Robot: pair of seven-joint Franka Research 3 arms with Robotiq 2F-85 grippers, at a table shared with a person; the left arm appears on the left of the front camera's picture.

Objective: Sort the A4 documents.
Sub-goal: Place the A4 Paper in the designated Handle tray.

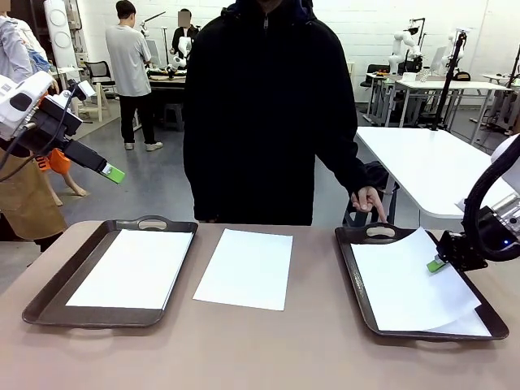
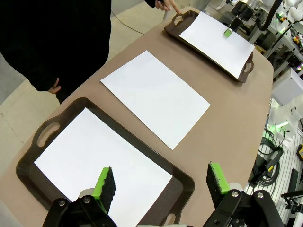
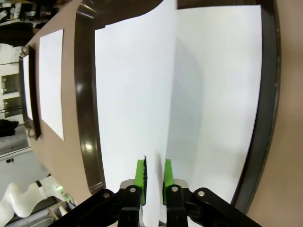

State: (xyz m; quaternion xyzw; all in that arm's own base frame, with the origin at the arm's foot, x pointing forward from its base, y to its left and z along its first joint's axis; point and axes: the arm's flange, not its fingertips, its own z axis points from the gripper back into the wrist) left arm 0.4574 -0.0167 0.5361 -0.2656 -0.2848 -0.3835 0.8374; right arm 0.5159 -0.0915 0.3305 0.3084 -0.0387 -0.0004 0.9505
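At lower right, the right gripper is straddling the top A4 sheet, jaws slightly apart; be retreating straight, dragging nothing; the left gripper is gaping wide

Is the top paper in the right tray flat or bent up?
Bent up. The top paper lifts at its edge off the sheet below, between the right end effector's slightly parted fingers.

Person's hand at right tray, far handle
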